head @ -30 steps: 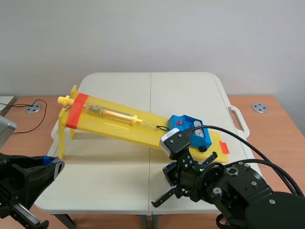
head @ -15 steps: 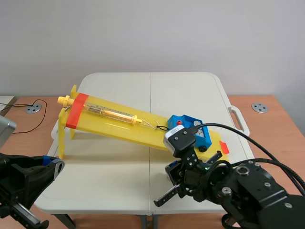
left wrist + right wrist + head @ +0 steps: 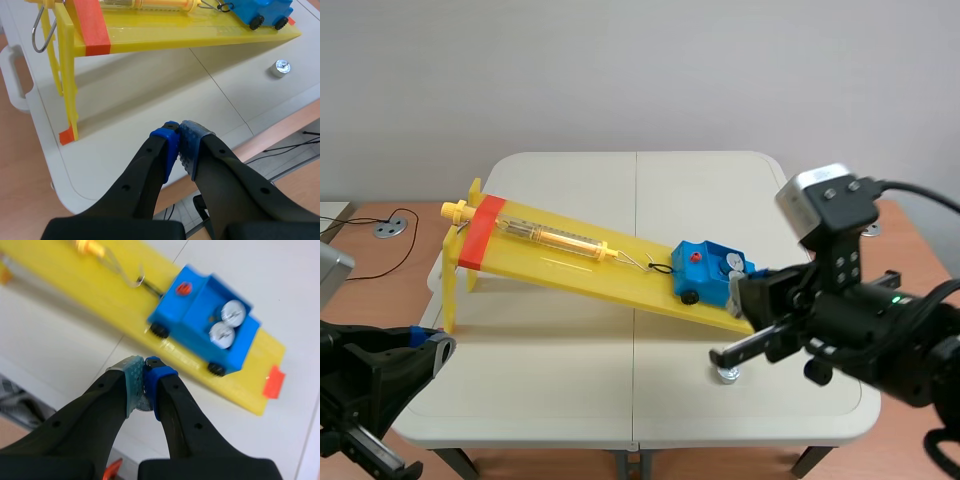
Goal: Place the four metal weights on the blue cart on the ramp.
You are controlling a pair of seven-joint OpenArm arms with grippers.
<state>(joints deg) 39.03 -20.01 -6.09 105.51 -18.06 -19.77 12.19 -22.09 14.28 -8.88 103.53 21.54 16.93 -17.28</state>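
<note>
The blue cart (image 3: 708, 272) sits low on the yellow ramp (image 3: 570, 262), hooked to a spring scale. Two metal weights (image 3: 227, 322) lie in the cart's tray (image 3: 200, 315). One more weight (image 3: 727, 375) stands on the table in front of the ramp's low end, also seen as a weight (image 3: 280, 67) in the left wrist view. My right gripper (image 3: 718, 356) hangs just above it, shut with nothing held; in the right wrist view the weight (image 3: 145, 402) shows beneath the right gripper (image 3: 145, 365). My left gripper (image 3: 179, 132) is shut and empty near the table's front left corner.
The ramp stands on thin yellow legs (image 3: 450, 290) at its high left end. A white handle (image 3: 820, 250) juts from the table's right edge. Bare wooden desk top (image 3: 910, 260) lies on both sides of the white table (image 3: 570, 360).
My right arm has swung from the table's front middle to the right and risen. Its fingers, shut before, are still shut. The weight on the table has come into sight.
</note>
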